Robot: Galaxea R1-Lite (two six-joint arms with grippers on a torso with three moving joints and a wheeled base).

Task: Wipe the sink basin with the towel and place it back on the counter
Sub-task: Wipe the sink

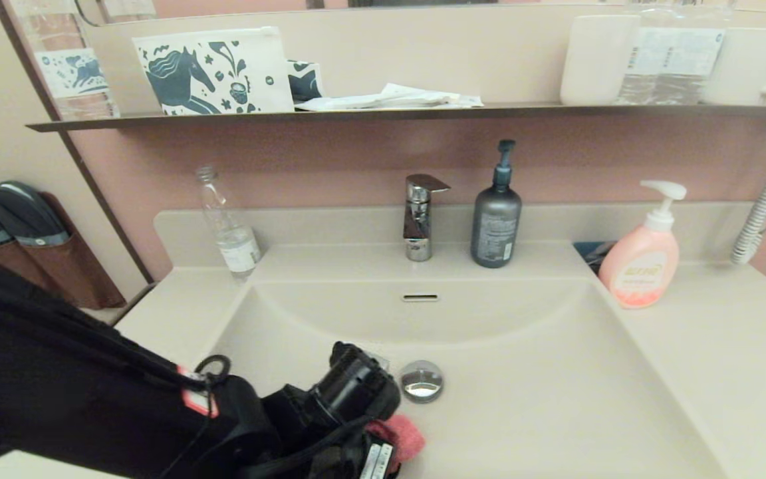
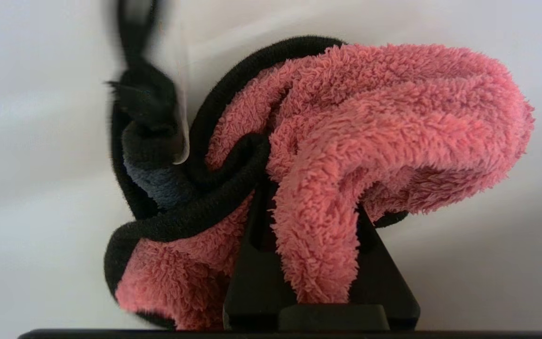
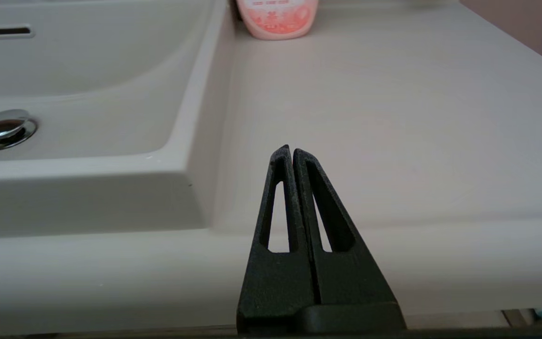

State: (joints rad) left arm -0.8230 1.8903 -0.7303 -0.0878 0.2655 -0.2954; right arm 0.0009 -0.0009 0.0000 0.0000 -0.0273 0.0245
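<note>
The coral-red fuzzy towel (image 2: 384, 108) with black trim is bunched up, and my left gripper (image 2: 315, 207) is shut on a fold of it. In the head view the towel (image 1: 404, 436) shows just past my left wrist, low in the front left of the beige sink basin (image 1: 522, 346), close to the chrome drain plug (image 1: 421, 381). The basin floor fills the background of the left wrist view. My right gripper (image 3: 292, 150) is shut and empty, held off the front edge of the counter (image 3: 393, 117) to the right of the basin; the head view does not show it.
A chrome faucet (image 1: 419, 216), a grey pump bottle (image 1: 496, 216) and a clear water bottle (image 1: 229, 226) stand along the back rim. A pink soap bottle (image 1: 641, 263) stands on the right counter. A dark shelf (image 1: 423, 113) runs above. A coiled cord (image 1: 765, 206) hangs at the far right.
</note>
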